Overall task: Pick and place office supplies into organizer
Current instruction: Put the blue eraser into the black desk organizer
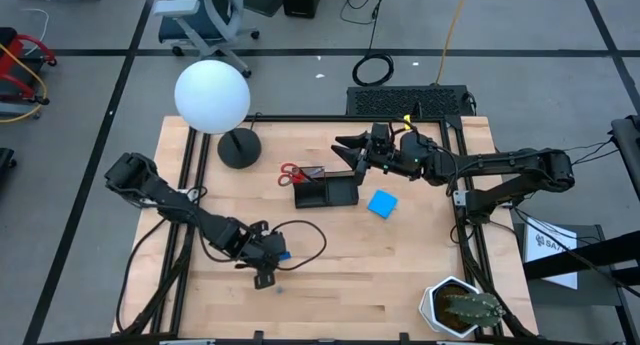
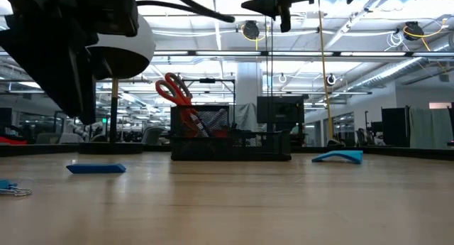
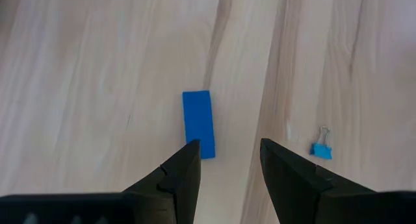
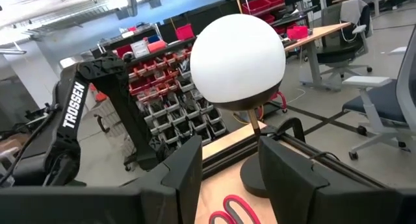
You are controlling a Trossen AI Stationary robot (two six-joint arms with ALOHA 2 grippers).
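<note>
Blue and flat, the small eraser (image 3: 198, 123) lies on the pale wooden surface (image 1: 400, 275) toward its near left part, directly below the left end effector (image 3: 229, 152). That end effector hovers over it with its fingers parted and nothing between them; the eraser's near end sits just in front of one fingertip. A small blue binder clip (image 3: 321, 148) lies on the wood close beside it.

The black organizer (image 1: 327, 192) stands near the middle of the surface, with the red-handled scissors (image 1: 296, 174) stuck upright in its left side, handles up. The bright blue pad (image 1: 382, 203) rests just right of the organizer, apart from it.

The right end effector (image 1: 349, 149) is raised above the far side of the organizer, fingers partly open and empty. A globe lamp (image 1: 213, 97) stands at the far left, and a potted cactus (image 1: 462, 307) at the near right corner.
</note>
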